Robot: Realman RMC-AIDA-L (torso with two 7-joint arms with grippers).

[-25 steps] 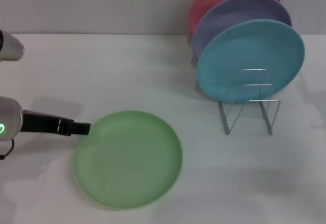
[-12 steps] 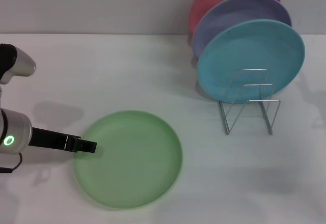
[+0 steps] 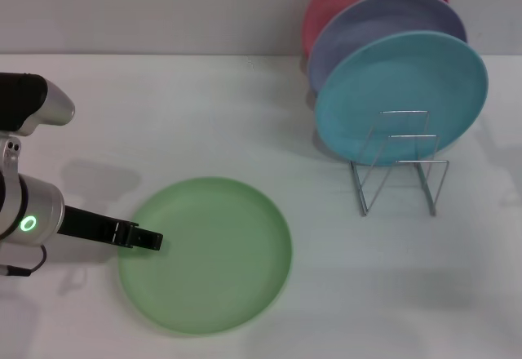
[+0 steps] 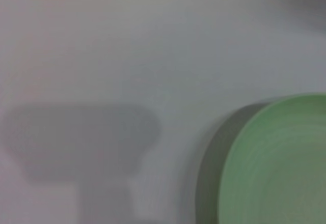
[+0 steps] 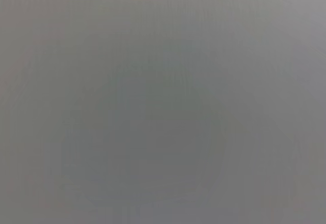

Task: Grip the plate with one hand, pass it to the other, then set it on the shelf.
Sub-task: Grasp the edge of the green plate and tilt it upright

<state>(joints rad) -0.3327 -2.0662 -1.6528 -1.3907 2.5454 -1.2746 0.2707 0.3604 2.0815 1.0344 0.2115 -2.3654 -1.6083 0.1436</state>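
At lower left of the head view, the left gripper (image 3: 147, 240) has slid down and rightward over the last second, its tip now over the near-left rim of the green plate (image 3: 208, 253), which lies flat at lower centre. Whether its fingers are apart or together I cannot tell. The grip looks imminent but not yet made, and the wire shelf (image 3: 397, 163) waits at right.

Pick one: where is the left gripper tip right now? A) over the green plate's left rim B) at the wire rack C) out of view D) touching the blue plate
A: in the head view the left gripper reaches in from the left with its tip at the left rim of the light green plate, which lies flat on the table, far from the wire rack.
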